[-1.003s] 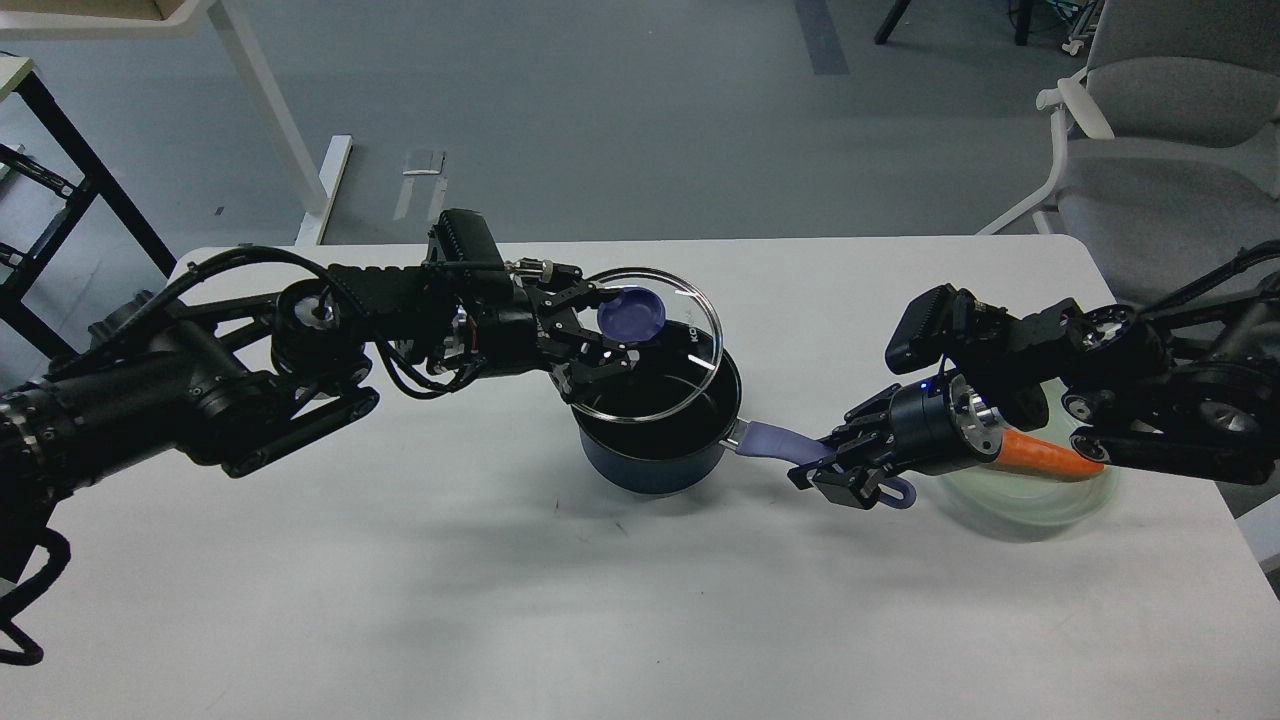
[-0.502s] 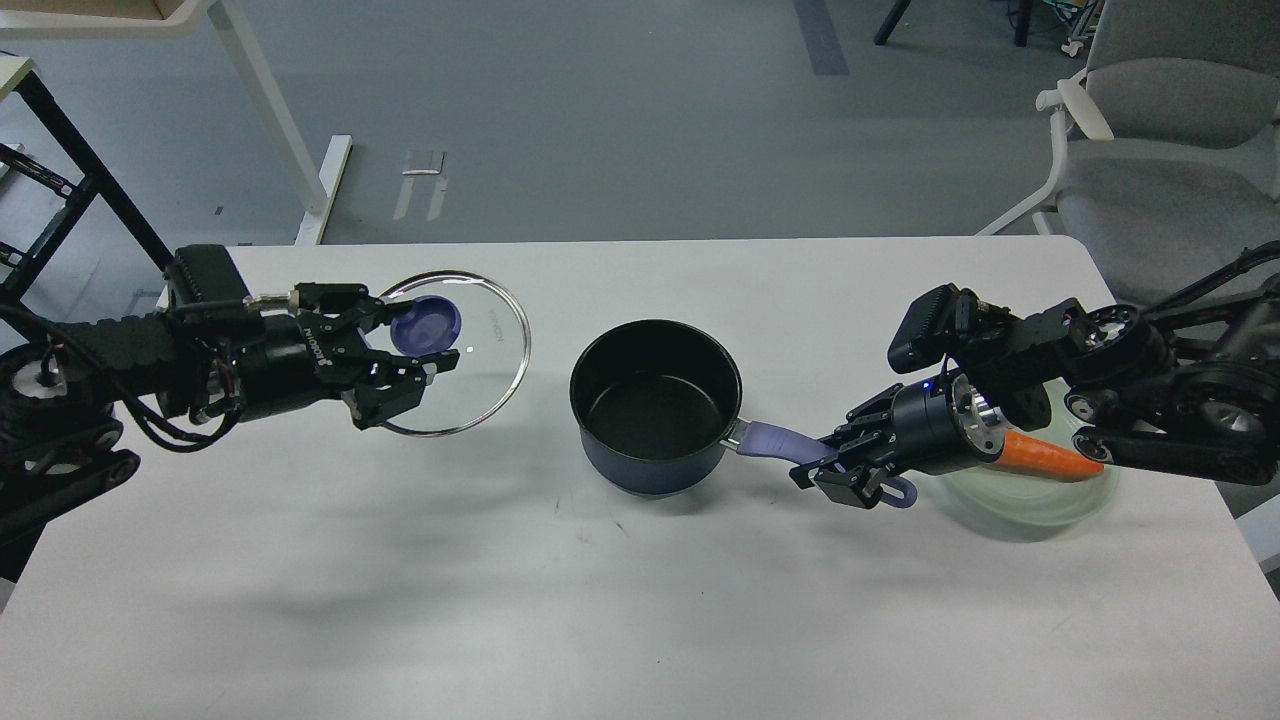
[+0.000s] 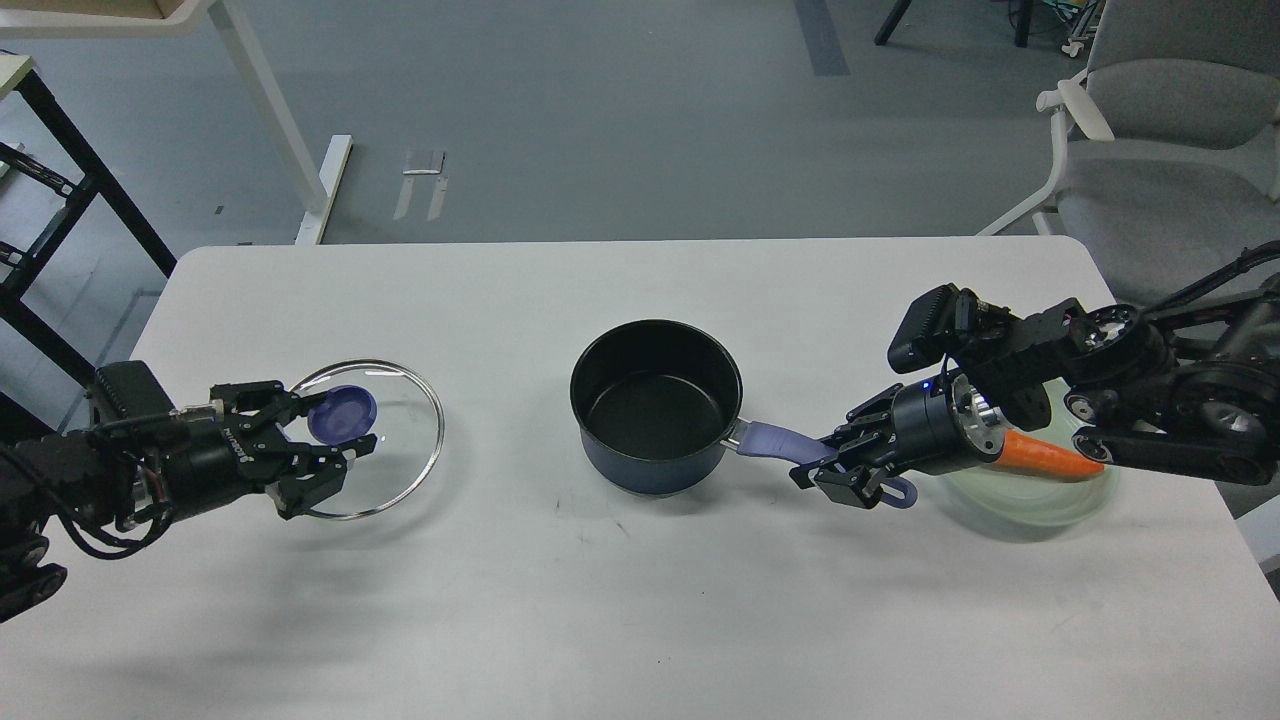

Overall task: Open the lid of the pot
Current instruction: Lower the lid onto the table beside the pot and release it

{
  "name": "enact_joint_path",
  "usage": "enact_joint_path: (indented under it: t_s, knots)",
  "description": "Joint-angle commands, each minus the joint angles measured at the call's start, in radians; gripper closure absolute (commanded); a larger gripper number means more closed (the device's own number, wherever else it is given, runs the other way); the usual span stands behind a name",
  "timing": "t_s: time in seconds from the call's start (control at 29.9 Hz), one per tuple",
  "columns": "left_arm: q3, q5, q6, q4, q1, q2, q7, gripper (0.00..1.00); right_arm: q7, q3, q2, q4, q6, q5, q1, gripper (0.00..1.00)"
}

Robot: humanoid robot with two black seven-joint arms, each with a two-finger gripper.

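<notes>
The navy pot (image 3: 655, 405) stands uncovered at the table's middle, its black inside showing. Its purple handle (image 3: 775, 439) points right. My right gripper (image 3: 848, 467) is shut on the handle's end. The clear glass lid (image 3: 400, 445) with a steel rim is at the table's left, well apart from the pot. My left gripper (image 3: 330, 438) is shut on its purple-blue knob (image 3: 342, 414) and holds the lid slightly tilted, low over the table. I cannot tell whether the lid touches the table.
A pale green plate (image 3: 1040, 500) with an orange carrot (image 3: 1050, 456) lies at the right, partly under my right arm. A grey chair (image 3: 1160, 130) stands beyond the table's right corner, a white table leg (image 3: 290, 140) beyond the left.
My left gripper has carried the lid off the pot, leftward and down toward the table's left front. The pot and my right gripper have not moved.
</notes>
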Motion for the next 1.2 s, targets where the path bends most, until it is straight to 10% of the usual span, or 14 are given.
enact_joint_path:
  t_s: [0.0,0.4,0.9,1.17]
  knots:
    - [0.009,0.002,0.01,0.032,0.026,0.001,0.0,0.64,0.0,0.0,-0.002,0.0,0.0,0.0,0.0,0.63]
    - [0.06,-0.003,0.036,0.084,0.032,-0.003,0.0,0.55,0.0,0.0,-0.002,0.0,0.0,0.0,0.0,0.63]
    - [0.073,-0.004,0.042,0.073,0.019,-0.001,0.0,0.05,0.0,0.0,-0.002,0.0,0.0,0.0,-0.001,0.62]
    - [0.072,-0.151,-0.005,-0.052,-0.037,0.057,0.0,0.02,0.0,0.0,-0.003,0.0,0.0,0.0,-0.003,0.62]
